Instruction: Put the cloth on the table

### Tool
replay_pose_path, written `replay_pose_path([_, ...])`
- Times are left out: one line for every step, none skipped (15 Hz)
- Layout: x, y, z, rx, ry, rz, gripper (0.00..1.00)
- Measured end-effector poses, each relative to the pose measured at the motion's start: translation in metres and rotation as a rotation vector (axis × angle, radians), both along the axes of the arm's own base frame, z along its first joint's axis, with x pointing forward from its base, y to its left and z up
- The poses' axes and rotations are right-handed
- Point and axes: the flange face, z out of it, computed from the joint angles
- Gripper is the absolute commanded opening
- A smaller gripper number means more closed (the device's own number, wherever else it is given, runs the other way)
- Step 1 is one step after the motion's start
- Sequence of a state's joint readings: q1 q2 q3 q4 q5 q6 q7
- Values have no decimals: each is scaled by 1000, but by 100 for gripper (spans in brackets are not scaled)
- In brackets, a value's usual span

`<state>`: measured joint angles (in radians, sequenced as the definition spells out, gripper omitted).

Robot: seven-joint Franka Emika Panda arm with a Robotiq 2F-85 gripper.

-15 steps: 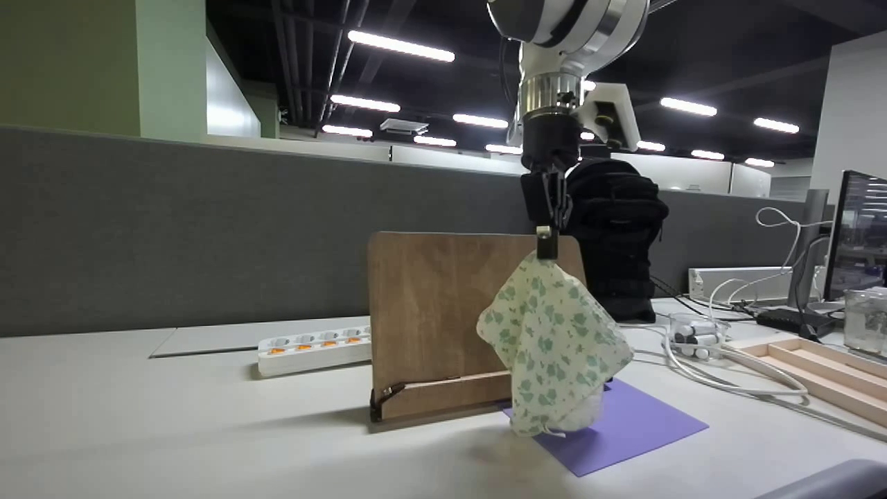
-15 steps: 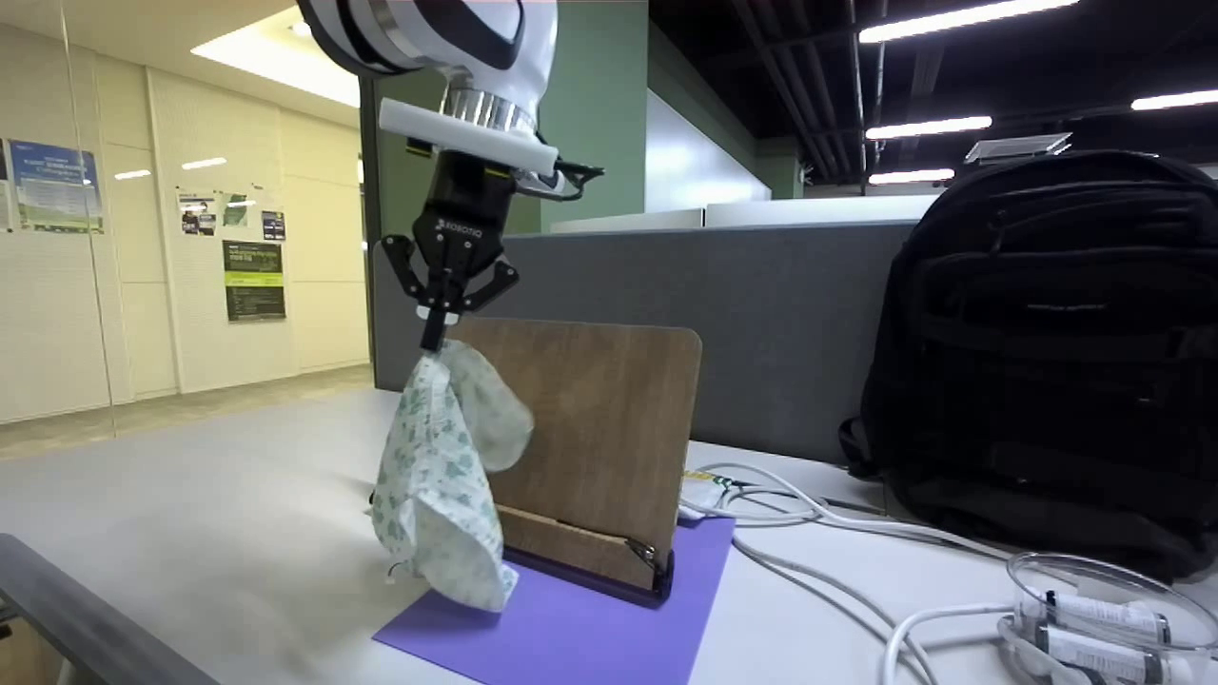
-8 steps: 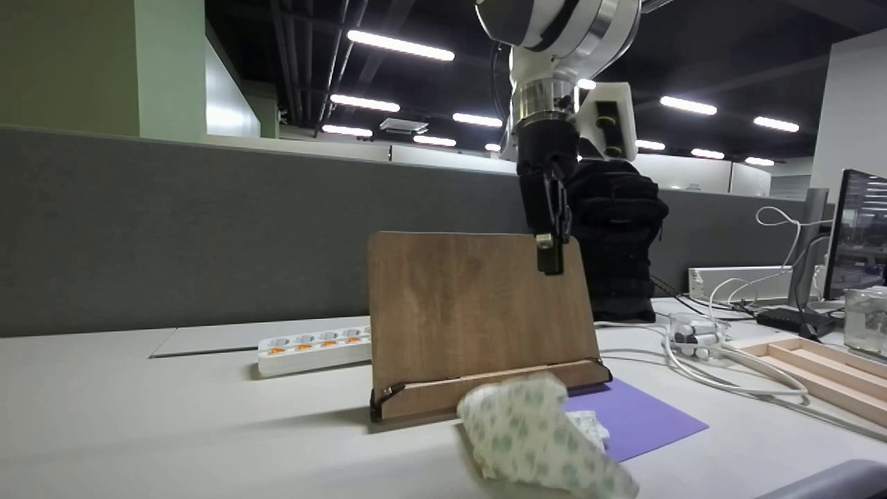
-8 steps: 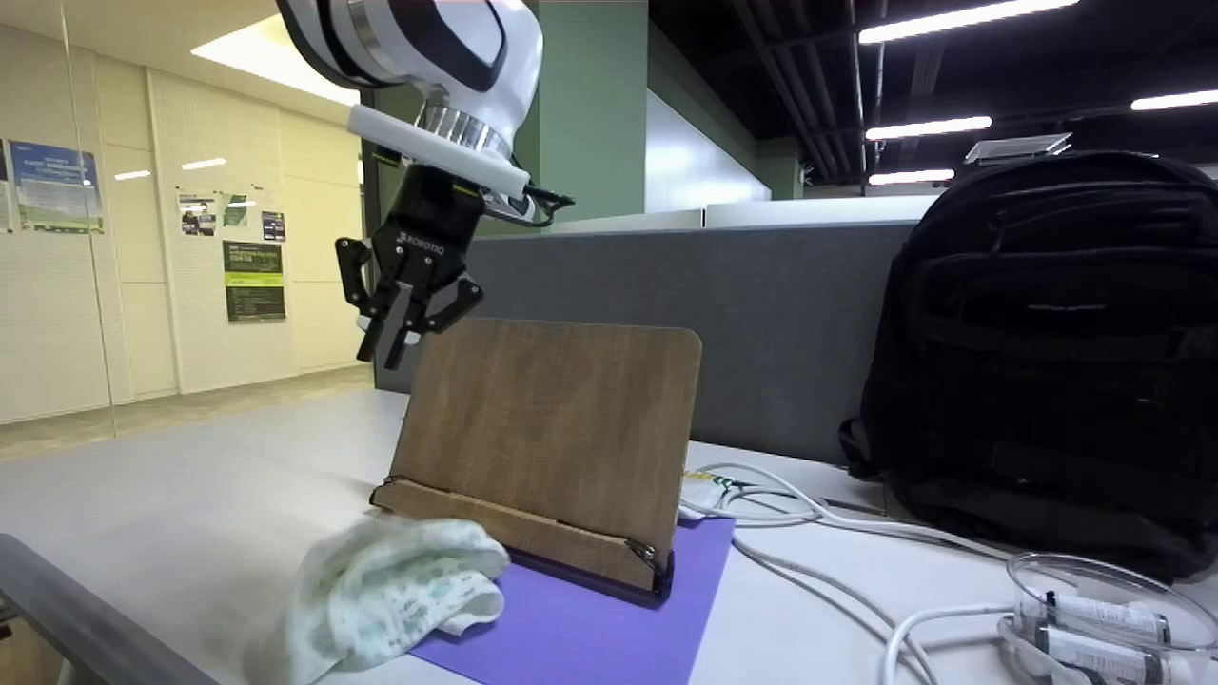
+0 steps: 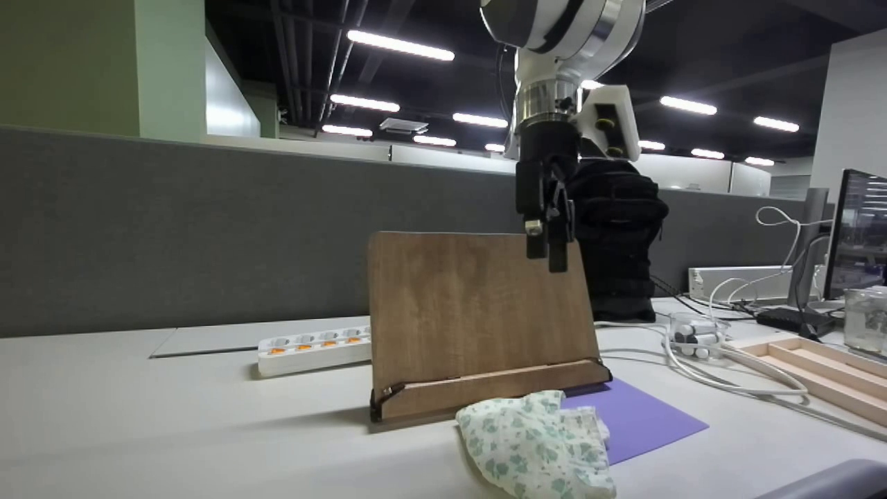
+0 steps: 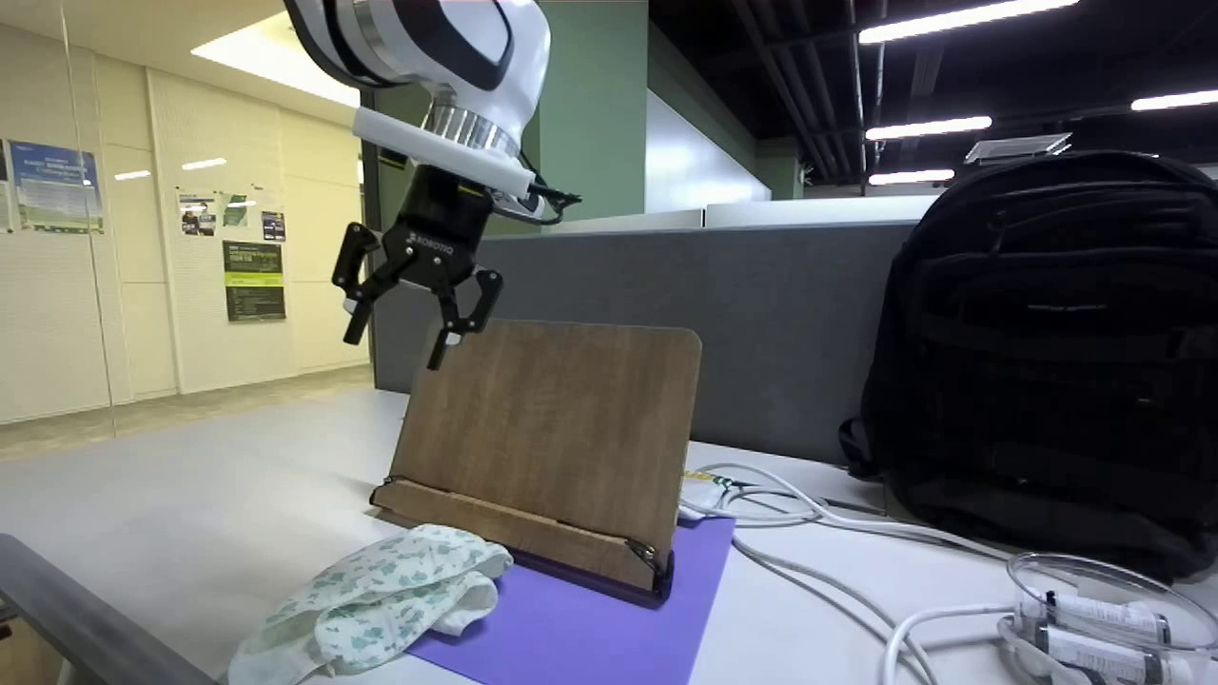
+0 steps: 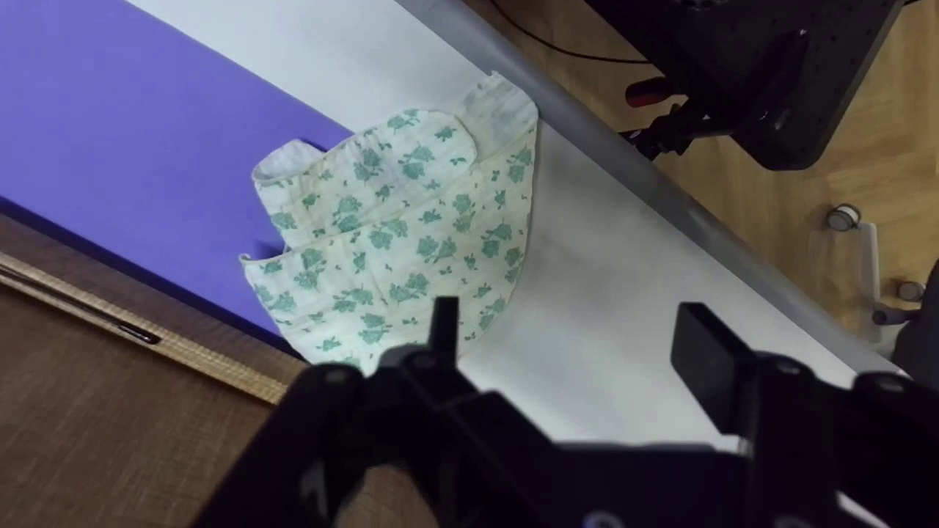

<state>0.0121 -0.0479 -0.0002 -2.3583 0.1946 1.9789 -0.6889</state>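
The cloth (image 5: 533, 443), pale with green flowers, lies crumpled and folded over on the light table (image 5: 208, 416). Part of the cloth (image 6: 400, 590) overlaps the purple sheet in both exterior views. From the wrist view the cloth (image 7: 411, 242) reaches close to the table's grey edge at one corner. High above it, in front of the wooden board's upper part, my gripper (image 6: 395, 348) stands open. Bare air separates its two fingers in the wrist view, where one fingertip (image 7: 445, 323) covers a bit of the cloth in the picture. Nothing is held.
The upright wooden board (image 5: 478, 305) leans on its stand right behind the cloth. A purple sheet (image 6: 609, 637) lies partly under it. Around stand a white power strip (image 5: 315, 353), a black backpack (image 6: 1047, 381), loose cables, a clear container (image 6: 1104, 618) and a wooden tray (image 5: 818, 374).
A second ago the cloth hung from the shut gripper. It has since dropped and settled on the table and the sheet's corner, while the fingers have spread apart. The arm has shifted slightly.
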Motion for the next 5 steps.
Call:
replay_pose_path([2,0,1,-6,-14,-11,100])
replay_pose_path([4,-1,1,-18,-35,-26,100])
replay_pose_path([7,-3,2,-38,-63,-44,100])
replay_pose_path([10,-5,2,-67,-100,-60,100])
replay_pose_path([13,-7,3,-102,-140,-74,100])
